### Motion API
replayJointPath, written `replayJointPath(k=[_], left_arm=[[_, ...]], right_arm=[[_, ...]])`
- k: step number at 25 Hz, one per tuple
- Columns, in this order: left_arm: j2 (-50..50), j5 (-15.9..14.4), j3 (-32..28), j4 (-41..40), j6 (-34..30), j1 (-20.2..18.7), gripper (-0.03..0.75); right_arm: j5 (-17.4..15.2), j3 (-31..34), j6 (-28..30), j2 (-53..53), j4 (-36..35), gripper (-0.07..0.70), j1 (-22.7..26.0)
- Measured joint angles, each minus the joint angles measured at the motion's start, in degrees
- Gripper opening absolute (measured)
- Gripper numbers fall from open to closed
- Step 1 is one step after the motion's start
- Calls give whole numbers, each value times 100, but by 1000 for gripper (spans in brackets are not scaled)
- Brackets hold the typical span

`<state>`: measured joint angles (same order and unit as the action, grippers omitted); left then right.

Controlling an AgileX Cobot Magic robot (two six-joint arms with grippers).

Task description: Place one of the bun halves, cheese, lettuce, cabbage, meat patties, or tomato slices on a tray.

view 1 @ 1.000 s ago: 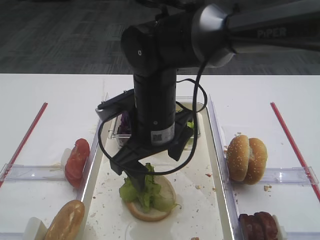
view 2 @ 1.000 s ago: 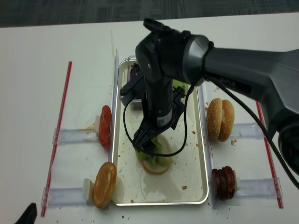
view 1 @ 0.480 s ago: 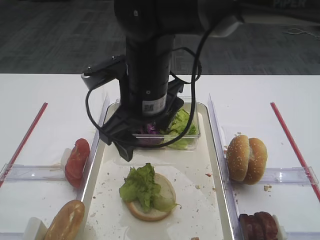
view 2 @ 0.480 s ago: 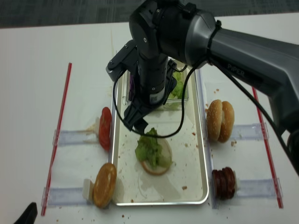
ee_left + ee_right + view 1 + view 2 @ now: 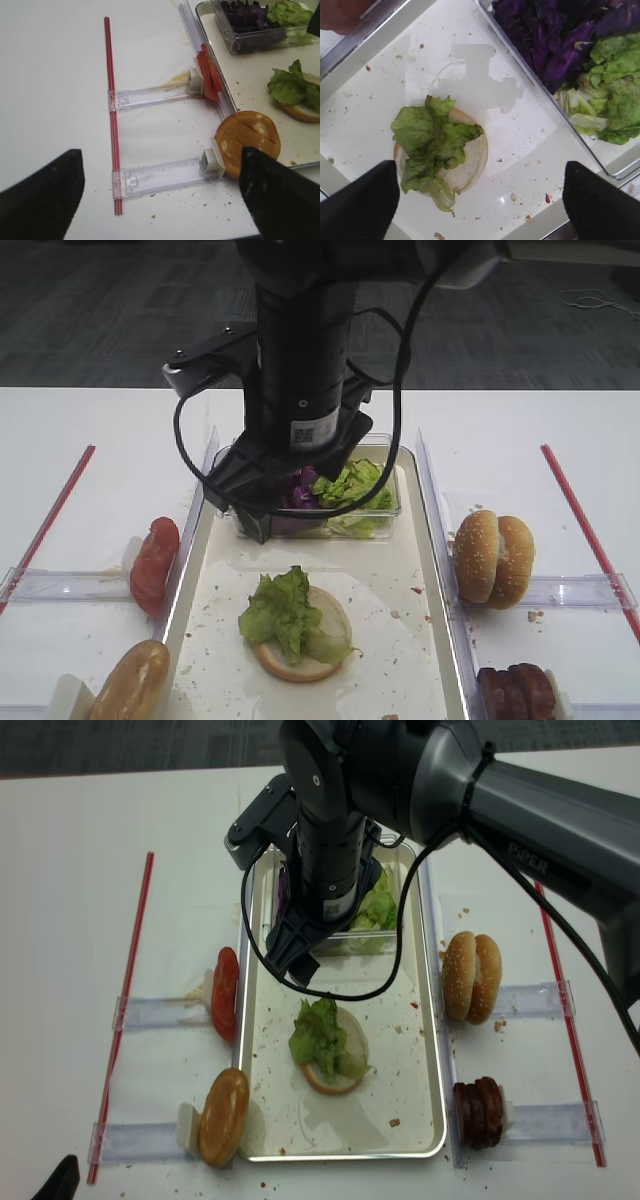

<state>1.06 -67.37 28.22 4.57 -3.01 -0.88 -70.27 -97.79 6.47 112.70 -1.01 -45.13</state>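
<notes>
A bun half [image 5: 325, 645] lies cut face up on the cream tray [image 5: 420, 640], with a clump of lettuce [image 5: 280, 610] resting on it. From above, the lettuce [image 5: 432, 137] covers the bun's left side. My right gripper [image 5: 480, 210] hangs open above this bun, near the clear box, holding nothing. Its dark fingers [image 5: 300, 965] sit over the tray's far half. Left of the tray, my left gripper [image 5: 162, 200] is open and empty over the table. No cheese is in view.
A clear box [image 5: 385, 515] at the tray's far end holds purple cabbage [image 5: 298, 495] and more lettuce. Tomato slices [image 5: 153, 562] and a bun [image 5: 130, 680] stand in holders left of the tray. Sesame buns [image 5: 493, 557] and meat patties [image 5: 515, 692] stand on the right.
My right gripper has lifted off the lettuce on the bun and drawn back toward the clear box. The lettuce stays on the bun.
</notes>
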Motion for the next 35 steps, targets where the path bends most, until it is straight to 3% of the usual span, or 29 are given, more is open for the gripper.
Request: replayJointPath(k=[6, 26, 35], left_arm=[[0, 0, 0, 0, 0, 0, 615], [0, 0, 0, 0, 0, 0, 615], [0, 0, 0, 0, 0, 0, 615]], right_arm=[[-10, 0, 0, 0, -7, 685, 465], [-10, 0, 3, 0, 3, 685, 3586], [-10, 0, 3, 0, 3, 685, 4334]])
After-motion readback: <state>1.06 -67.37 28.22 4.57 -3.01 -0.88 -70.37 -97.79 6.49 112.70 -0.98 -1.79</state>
